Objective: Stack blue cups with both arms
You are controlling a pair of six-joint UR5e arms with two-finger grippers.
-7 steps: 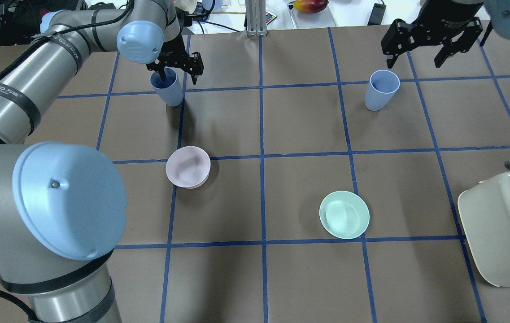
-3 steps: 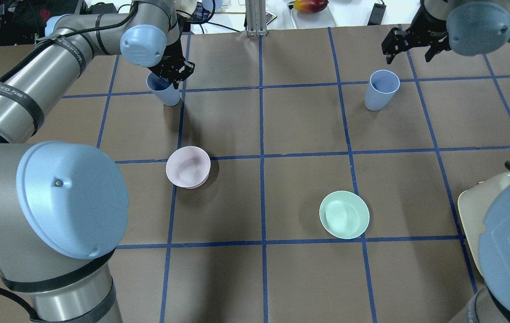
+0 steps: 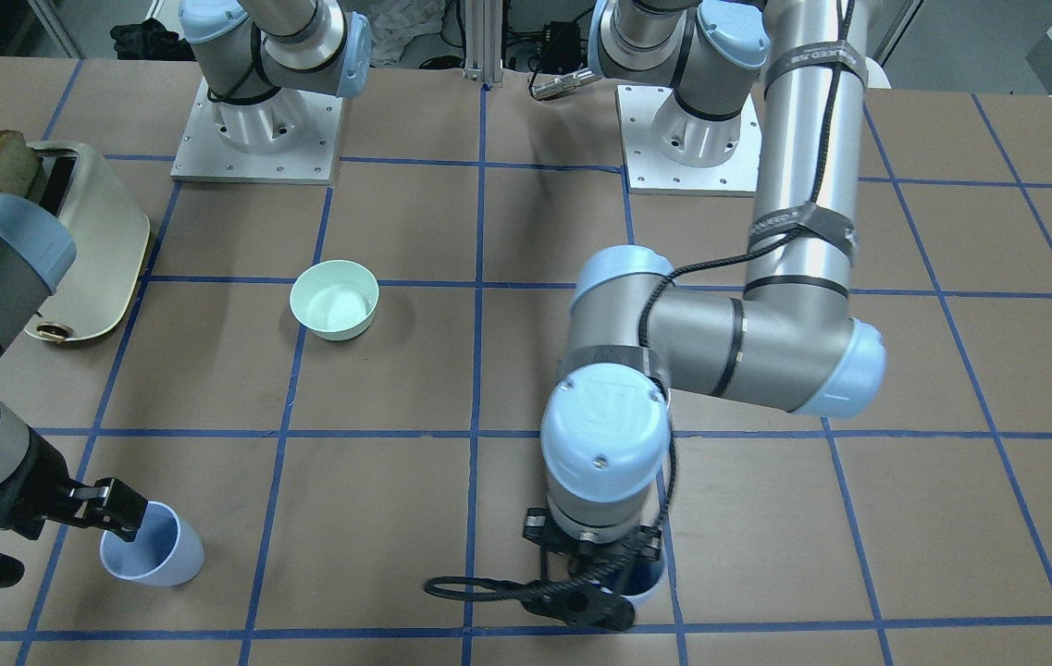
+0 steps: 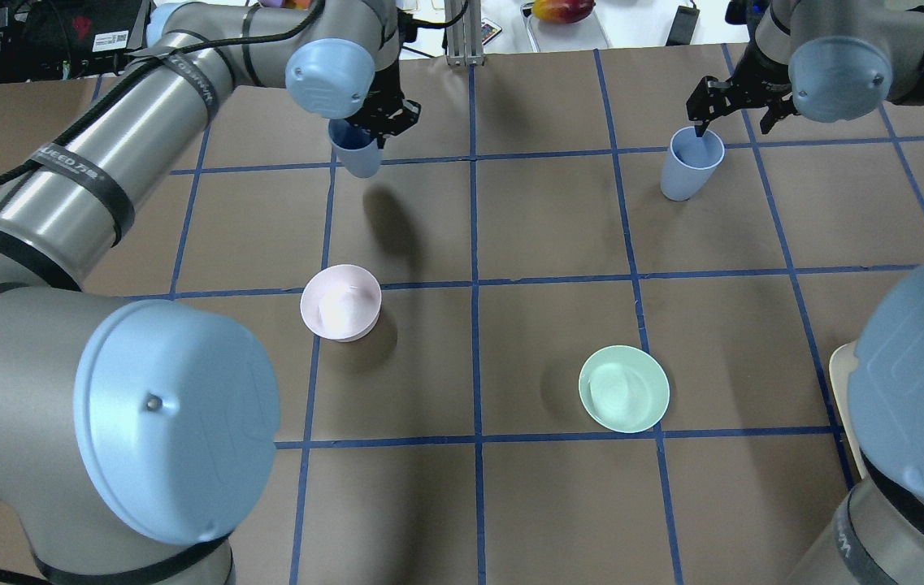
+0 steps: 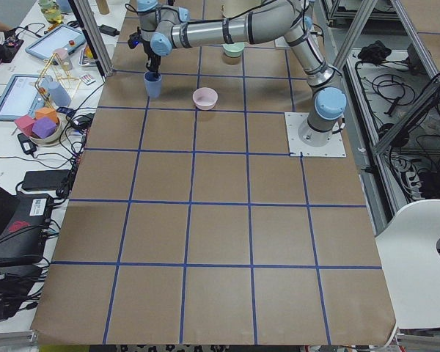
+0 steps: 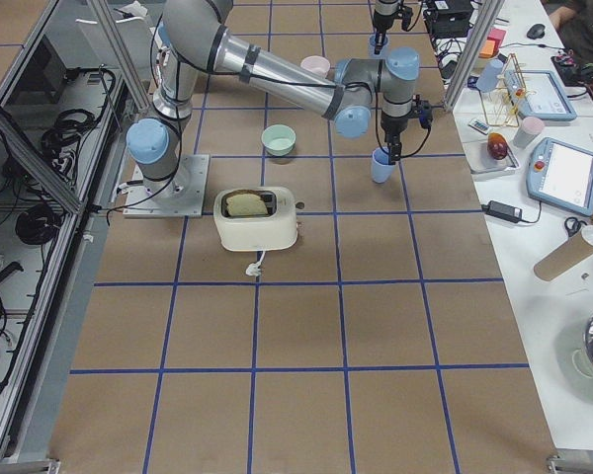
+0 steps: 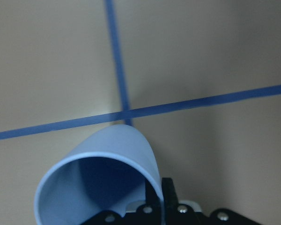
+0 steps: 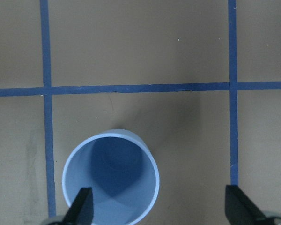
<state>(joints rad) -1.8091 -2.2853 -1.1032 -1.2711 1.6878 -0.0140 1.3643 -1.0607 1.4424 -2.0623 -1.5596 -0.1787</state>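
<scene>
The left end effector (image 4: 378, 123) is seen in the upper left of the overhead view, clamped on the rim of a blue cup (image 4: 356, 154). This cup is held mouth-up and slightly tilted, clear of the surface (image 4: 551, 504), with its shadow cast apart from it, lower in the frame. In the left wrist view the cup fills the bottom of the frame above a crossing of blue tape lines.

The right end effector (image 4: 730, 122) is seen in the upper right of the overhead view with its fingers spread apart. It is poised over a second blue cup (image 4: 689, 171), which stands upright on the surface. One finger (image 8: 82, 206) is placed at that cup's rim, and the other is kept well outside it.

Two blue cups are counted in all, well apart from each other.

Two bowls are set lower in the overhead view. One pink bowl (image 4: 340, 302) is left of centre, and one mint green bowl (image 4: 623, 388) is right of centre.

One cream toaster (image 3: 100, 240) is seen at the left edge of the front-facing view, with one slice of bread (image 3: 7, 157) in its slot.

The left arm (image 4: 104, 179) and the right arm (image 4: 917, 41) are extended from the frame's sides.
</scene>
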